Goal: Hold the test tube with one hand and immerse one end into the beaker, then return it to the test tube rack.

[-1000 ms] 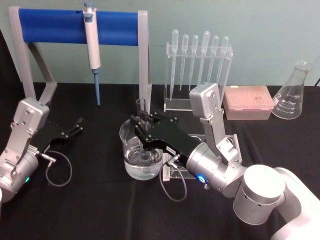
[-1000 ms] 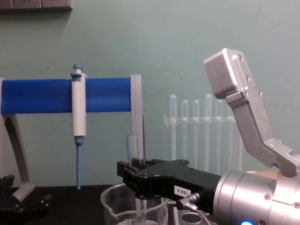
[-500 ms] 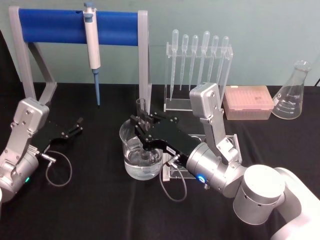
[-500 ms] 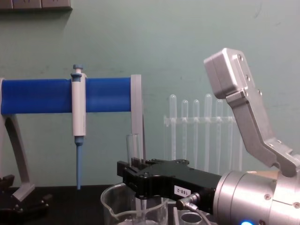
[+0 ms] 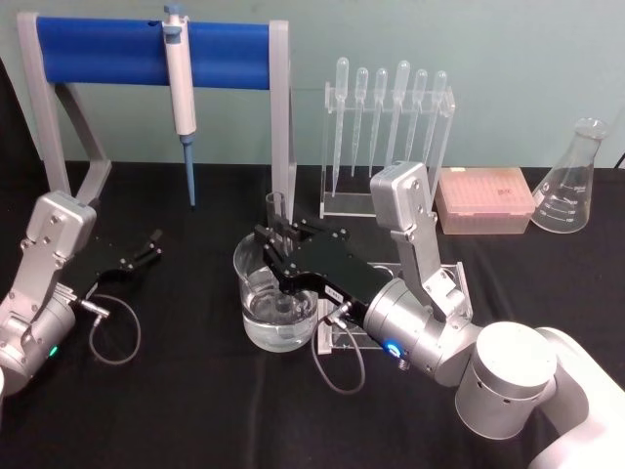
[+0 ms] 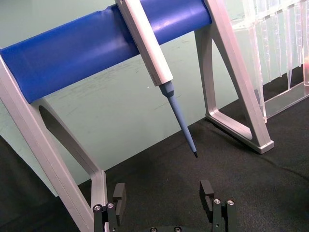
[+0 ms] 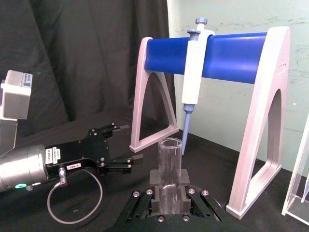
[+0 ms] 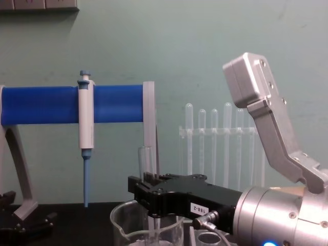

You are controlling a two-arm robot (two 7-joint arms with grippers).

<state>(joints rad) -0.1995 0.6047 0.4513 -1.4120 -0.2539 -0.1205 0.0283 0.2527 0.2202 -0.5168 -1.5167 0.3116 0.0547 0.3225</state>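
test tube (image 5: pixel 275 207): clear, upright, clamped in right gripper (image 5: pixel 280 252), lower end inside beaker (image 5: pixel 256 330) | beaker: clear glass, part-filled

Test tube (image 5: pixel 277 207): clear glass. Beaker (image 5: pixel 256 327): clear glass holding clear liquid. Right gripper (image 5: pixel 277 244): black with a small white label. Left gripper (image 5: pixel 148 246): black. Desk (image 5: pixel 195 391): black. Stand bar (image 5: pixel 107 49): blue, on grey legs. Pipette (image 5: pixel 180 88): white body, blue tip. Tip box (image 5: pixel 485 200): pink. Flask (image 5: pixel 569 186): clear with white graduations. Wall (image 5: pixel 508 39): pale green.
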